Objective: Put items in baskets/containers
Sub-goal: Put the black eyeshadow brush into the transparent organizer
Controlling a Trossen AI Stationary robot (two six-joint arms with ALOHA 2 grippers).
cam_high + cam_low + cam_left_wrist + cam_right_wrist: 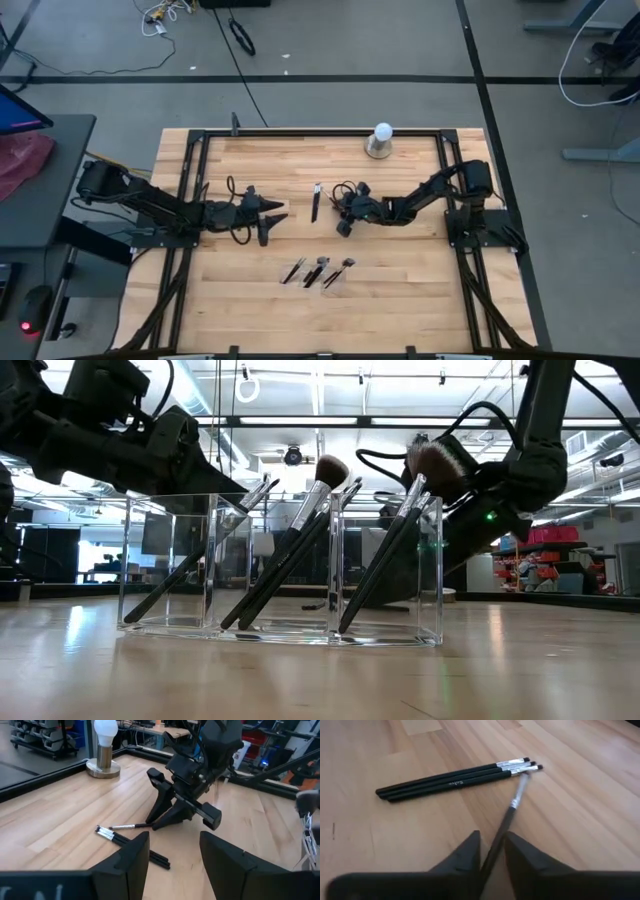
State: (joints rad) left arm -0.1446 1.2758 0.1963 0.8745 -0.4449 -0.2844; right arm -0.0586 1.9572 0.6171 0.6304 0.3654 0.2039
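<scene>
Looking down from the high view, the right hand (345,215) sits mid-bench beside a small cluster of loose brushes (315,203), while the left hand (268,217) waits well apart to the left with its fingers spread and nothing in them. The clear tray (322,272) stands nearer the front edge of the bench (250,300), already carrying several brushes. A white ball-shaped object (381,140) stands on its base at the far edge.

From the low view, the tray (280,565) shows three compartments, each with brushes leaning bristle-up against the walls.

From the left wrist view, the right hand (167,815) leans down over the loose brushes (120,836) on the bench; the left fingers (131,860) are parted and empty.

From the right wrist view, the right hand (491,851) is closing on the handle of one thin brush (512,810), whose tip touches the three black brushes (452,779) lying side by side. The grip looks narrow and near the handle end, so the brush may pivot or slip on the lift, and its tip could drag its neighbours along. One handle bears small pale lettering, possibly a brand, too faint to read.
</scene>
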